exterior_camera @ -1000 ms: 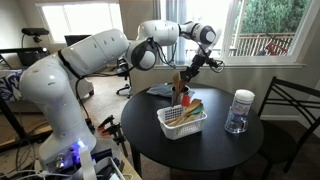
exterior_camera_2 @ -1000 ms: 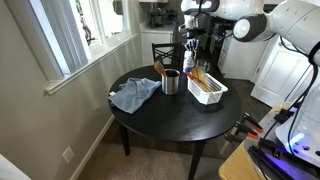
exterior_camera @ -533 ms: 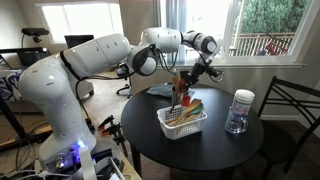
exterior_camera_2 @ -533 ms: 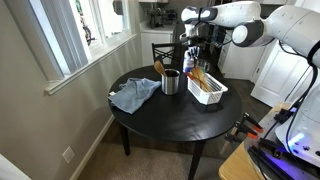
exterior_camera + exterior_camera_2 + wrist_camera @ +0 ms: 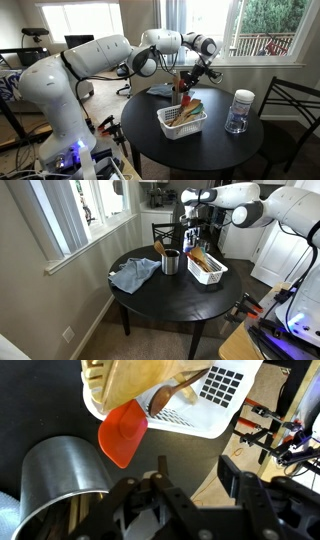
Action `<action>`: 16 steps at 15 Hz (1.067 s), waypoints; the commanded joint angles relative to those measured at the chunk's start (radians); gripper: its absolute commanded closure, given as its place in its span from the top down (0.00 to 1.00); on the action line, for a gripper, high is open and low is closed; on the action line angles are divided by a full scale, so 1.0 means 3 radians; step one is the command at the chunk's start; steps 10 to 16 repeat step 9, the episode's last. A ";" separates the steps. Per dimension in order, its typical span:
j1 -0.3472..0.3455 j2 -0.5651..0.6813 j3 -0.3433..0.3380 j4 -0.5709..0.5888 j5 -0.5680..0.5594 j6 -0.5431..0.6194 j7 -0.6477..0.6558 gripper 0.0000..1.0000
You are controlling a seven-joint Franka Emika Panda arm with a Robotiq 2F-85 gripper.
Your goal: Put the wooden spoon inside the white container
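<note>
The white container (image 5: 225, 405) is a slotted basket at the top of the wrist view. The wooden spoon (image 5: 168, 396) lies inside it among paler wooden utensils. My gripper (image 5: 196, 472) hangs above the table beside the basket. Its dark fingers (image 5: 232, 470) stand apart with nothing between them, so it is open. In both exterior views the gripper (image 5: 189, 77) (image 5: 190, 230) hovers just above the far end of the basket (image 5: 170, 125) (image 5: 212, 274). Wooden pieces (image 5: 200, 256) stick out of the basket.
An orange-red spatula head (image 5: 123, 432) sits against the basket. A steel cup (image 5: 50, 485) (image 5: 171, 262) holds another wooden utensil (image 5: 159, 249). A blue cloth (image 5: 133, 275) lies on the round black table (image 5: 170, 300). A clear jar with a white lid (image 5: 239, 110) stands near the table edge. A chair stands at the table.
The arm's wrist has shifted slightly above the basket since the oldest frame. The gripper stays over the basket's far end, and the things on the table have not moved.
</note>
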 commanded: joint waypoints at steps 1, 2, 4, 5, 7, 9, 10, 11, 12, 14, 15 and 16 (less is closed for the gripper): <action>-0.0030 -0.0049 0.0054 -0.0026 0.0042 -0.0039 -0.0085 0.86; 0.0000 0.0000 0.0017 0.0004 0.0000 0.0000 -0.0001 0.67; 0.0000 0.0000 0.0032 0.0008 0.0000 0.0000 -0.0001 0.80; 0.0000 0.0000 0.0035 0.0008 0.0000 0.0000 -0.0001 0.85; 0.0000 0.0000 0.0036 0.0008 0.0000 0.0000 -0.0001 0.86; 0.0000 0.0000 0.0036 0.0008 0.0000 0.0000 -0.0001 0.86; 0.0000 0.0000 0.0036 0.0008 0.0000 0.0000 -0.0001 0.86; 0.0000 0.0000 0.0036 0.0008 0.0000 0.0000 -0.0001 0.86; 0.0000 0.0000 0.0036 0.0008 0.0000 0.0000 -0.0001 0.86; 0.0000 0.0000 0.0036 0.0008 0.0000 0.0000 -0.0001 0.86; 0.0000 0.0000 0.0036 0.0008 0.0000 0.0000 -0.0001 0.86; 0.0000 0.0000 0.0036 0.0008 0.0000 0.0000 -0.0001 0.86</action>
